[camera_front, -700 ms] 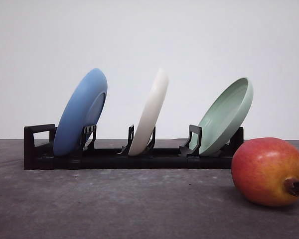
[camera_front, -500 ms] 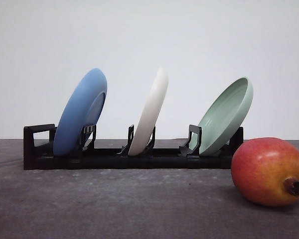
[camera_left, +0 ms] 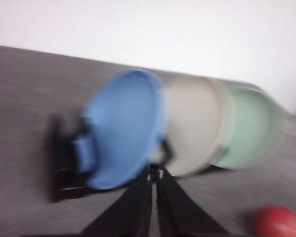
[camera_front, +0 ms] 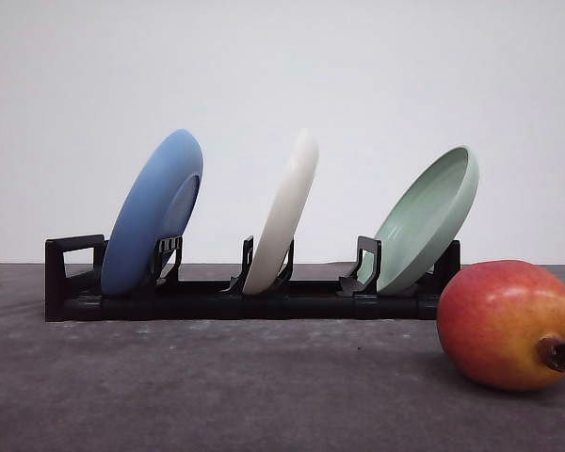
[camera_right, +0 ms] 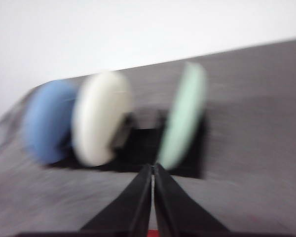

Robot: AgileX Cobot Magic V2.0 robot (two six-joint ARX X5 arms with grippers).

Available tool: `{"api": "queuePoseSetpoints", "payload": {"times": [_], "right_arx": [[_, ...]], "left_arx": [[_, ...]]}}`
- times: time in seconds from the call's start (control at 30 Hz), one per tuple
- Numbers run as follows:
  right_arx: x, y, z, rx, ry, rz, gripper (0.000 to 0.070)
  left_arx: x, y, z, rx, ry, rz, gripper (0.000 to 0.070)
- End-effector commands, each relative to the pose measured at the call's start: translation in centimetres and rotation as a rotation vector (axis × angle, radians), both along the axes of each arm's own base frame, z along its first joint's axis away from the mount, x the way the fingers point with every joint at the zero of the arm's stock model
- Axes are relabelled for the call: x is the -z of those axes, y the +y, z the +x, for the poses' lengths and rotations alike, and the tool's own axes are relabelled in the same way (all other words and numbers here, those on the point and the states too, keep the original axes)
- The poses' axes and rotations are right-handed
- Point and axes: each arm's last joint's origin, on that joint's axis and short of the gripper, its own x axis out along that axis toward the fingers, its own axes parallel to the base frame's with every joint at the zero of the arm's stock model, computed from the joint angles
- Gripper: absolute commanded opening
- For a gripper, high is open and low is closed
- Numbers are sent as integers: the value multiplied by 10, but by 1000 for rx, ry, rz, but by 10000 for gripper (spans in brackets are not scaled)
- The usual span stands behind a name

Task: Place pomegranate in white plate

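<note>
L gripper (camera_left: 154, 174) was closed, fingers pressed tip to tip w/ nothing between them, hanging above the grey table (camera_left: 24, 89). Its wrist view was blurred: blue plate (camera_left: 122, 127) nearest, white plate (camera_left: 195, 128) behind it, pale green plate (camera_left: 246, 127) past that, all overlapping, w/ the black rack (camera_left: 61, 158) under them. Pomegranate (camera_left: 277, 222) sat on the table well apart from that gripper.

R gripper (camera_right: 152, 170) was also closed, empty, fingers meeting at the tips. Its view was blurred too: green plate (camera_right: 185, 114) closest to the tips, white plate (camera_right: 101, 117) next, blue plate (camera_right: 49, 121) beyond; rack (camera_right: 143, 148) dark beneath.

Front view: rack (camera_front: 245, 303) lay across the table (camera_front: 217, 386) w/ three plates standing on edge in separate slots, each leaning to the right. Blue plate (camera_front: 155, 212) at left, white plate (camera_front: 287, 212) in the middle slot, green plate (camera_front: 428, 217) at right. Pomegranate (camera_front: 507, 323) rested on the table at the front right, nearer the camera than the rack's right end, dark crown nub (camera_front: 557, 353) pointing right. It lay apart from the white plate.
</note>
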Motion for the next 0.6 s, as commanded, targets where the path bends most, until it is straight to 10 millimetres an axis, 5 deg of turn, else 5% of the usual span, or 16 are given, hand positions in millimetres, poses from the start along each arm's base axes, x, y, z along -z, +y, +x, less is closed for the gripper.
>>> {"api": "queuePoseSetpoints", "payload": {"times": [0.0, 0.27, 0.57], "right_arx": [[-13, 2, 0, -111, -51, -46, 5], [-42, 7, 8, -340, -56, -91, 5], [-43, 7, 10, -372, -63, -79, 6]], "left_arx": [[-15, -4, 4, 120, -22, 10, 3], [-51, -16, 17, 474, -87, 3, 2], [-52, -17, 18, 490, -96, 12, 33]]}}
